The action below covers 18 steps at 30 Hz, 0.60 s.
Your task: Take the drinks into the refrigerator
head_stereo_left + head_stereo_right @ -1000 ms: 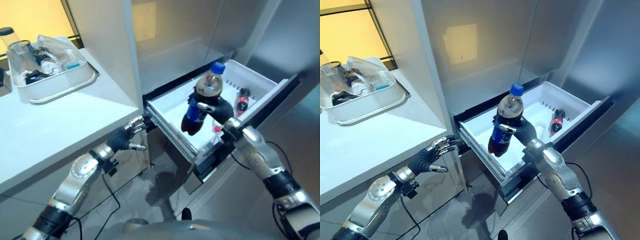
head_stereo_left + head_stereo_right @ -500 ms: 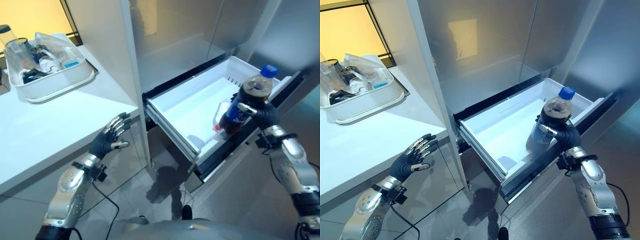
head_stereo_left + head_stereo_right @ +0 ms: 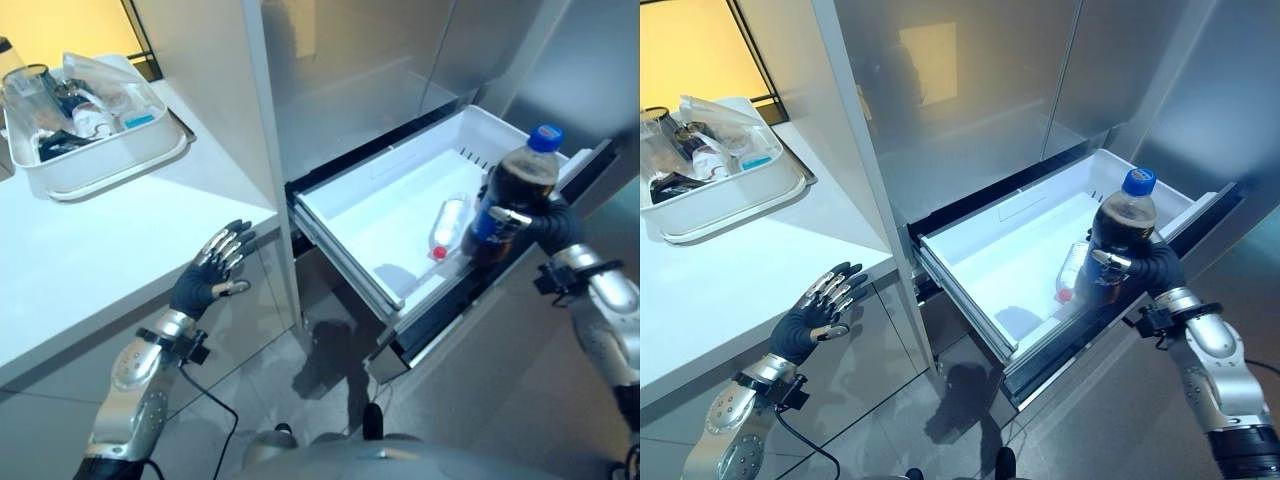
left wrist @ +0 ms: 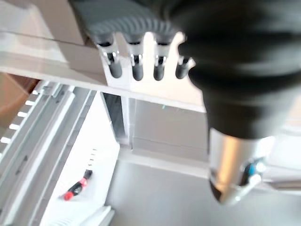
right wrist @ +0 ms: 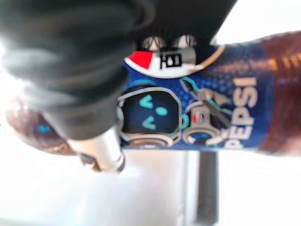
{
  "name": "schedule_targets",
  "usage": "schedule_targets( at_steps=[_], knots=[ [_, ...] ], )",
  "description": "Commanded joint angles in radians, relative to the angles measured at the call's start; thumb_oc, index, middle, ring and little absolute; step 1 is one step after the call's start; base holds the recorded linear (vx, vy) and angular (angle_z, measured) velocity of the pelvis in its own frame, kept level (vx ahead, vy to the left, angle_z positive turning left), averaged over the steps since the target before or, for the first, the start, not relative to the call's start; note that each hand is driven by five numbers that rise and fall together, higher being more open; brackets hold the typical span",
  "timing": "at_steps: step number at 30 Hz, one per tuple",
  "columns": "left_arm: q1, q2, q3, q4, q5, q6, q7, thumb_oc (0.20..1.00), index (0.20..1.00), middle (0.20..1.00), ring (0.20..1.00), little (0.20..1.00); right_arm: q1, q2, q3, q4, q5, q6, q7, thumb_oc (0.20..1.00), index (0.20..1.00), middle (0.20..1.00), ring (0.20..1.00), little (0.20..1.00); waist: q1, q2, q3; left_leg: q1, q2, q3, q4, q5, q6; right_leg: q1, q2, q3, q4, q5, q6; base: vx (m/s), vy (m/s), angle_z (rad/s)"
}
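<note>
Over the open drawer (image 3: 985, 265) front, our right hand (image 3: 1155, 268) has fingers clamped on the cola bottle (image 3: 1112, 245). Left hand (image 3: 815, 310) idles, fingers apart. Released upright here, we judge the bottle could topple onto the small bottle (image 3: 1072, 268).

Kitchen — fridge drawer (image 3: 990, 270), white counter (image 3: 730, 270) w/ tray (image 3: 735, 205).

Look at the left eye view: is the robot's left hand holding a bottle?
No. The left hand hangs open with straight fingers beside the white counter, holding nothing, while the right hand grips the cola bottle.
</note>
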Motion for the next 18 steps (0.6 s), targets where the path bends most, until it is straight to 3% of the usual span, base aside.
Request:
schedule_targets(
  at_steps=[1, 8, 18],
  knots=[
    [0.007, 0.062, -0.015, -0.101, -0.055, -0.07, -0.023, 1.0, 1.0, 1.0, 1.0, 1.0, -0.243, -0.115, -0.017, 0.048, 0.009, -0.112, -0.032, 0.2, 0.2, 0.2, 0.2, 0.2, 0.021, -0.021, 0.022, -0.053, -0.021, -0.084, 0.073, -0.075, 0.037, -0.025, -0.032, -0.078, 0.158, -0.098, 0.065, 0.0, 0.0, 0.0],
    [-0.004, 0.126, -0.025, -0.116, -0.037, -0.107, -0.033, 1.0, 1.0, 1.0, 1.0, 1.0, -0.374, -0.192, 0.104, 0.117, -0.006, -0.097, -0.012, 0.2, 0.2, 0.2, 0.2, 0.2, 0.048, -0.027, 0.084, -0.123, -0.007, -0.102, 0.113, -0.066, 0.023, -0.088, -0.023, -0.091, 0.194, -0.107, 0.056, -0.04, -0.03, 0.01],
    [-0.029, 0.196, -0.054, -0.134, -0.058, -0.119, -0.043, 1.0, 1.0, 1.0, 1.0, 1.0, -0.511, -0.273, 0.229, 0.153, -0.025, -0.086, -0.005, 0.2, 0.2, 0.2, 0.2, 0.2, 0.068, -0.01, 0.166, -0.214, 0.01, -0.13, 0.182, -0.055, 0.001, -0.166, -0.017, -0.122, 0.264, -0.12, 0.046, -0.04, -0.046, 0.15]
  ],
)
